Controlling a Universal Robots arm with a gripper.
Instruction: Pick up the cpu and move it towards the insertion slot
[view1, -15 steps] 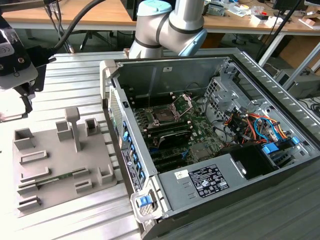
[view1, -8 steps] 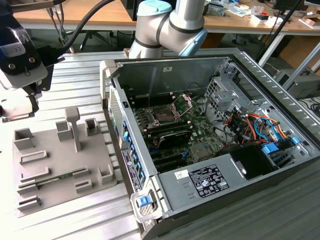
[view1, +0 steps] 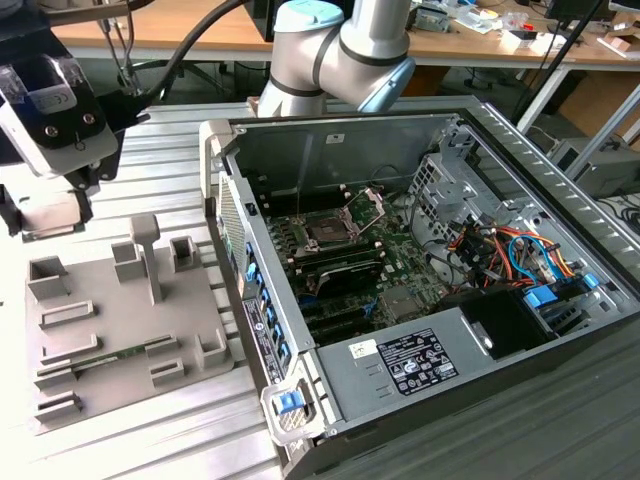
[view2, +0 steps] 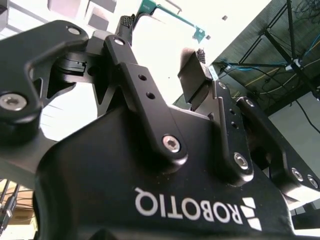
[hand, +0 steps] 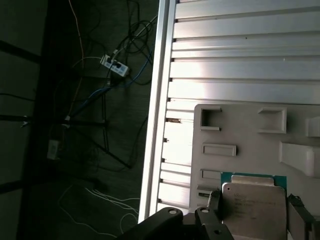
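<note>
Gripper (view2: 164, 36) is closed onto the cpu (hand: 252, 202) by its edges, fingers pulled in to chip width, and it looks lifted well above the grey plate (hand: 240, 130) (can't say how high). I'd call the pick done and the carry barely started. The slot (view1: 325, 230) is well apart, inside the open case (view1: 300, 150). Getting there calls for clearing the case wall, chip kept level.
</note>
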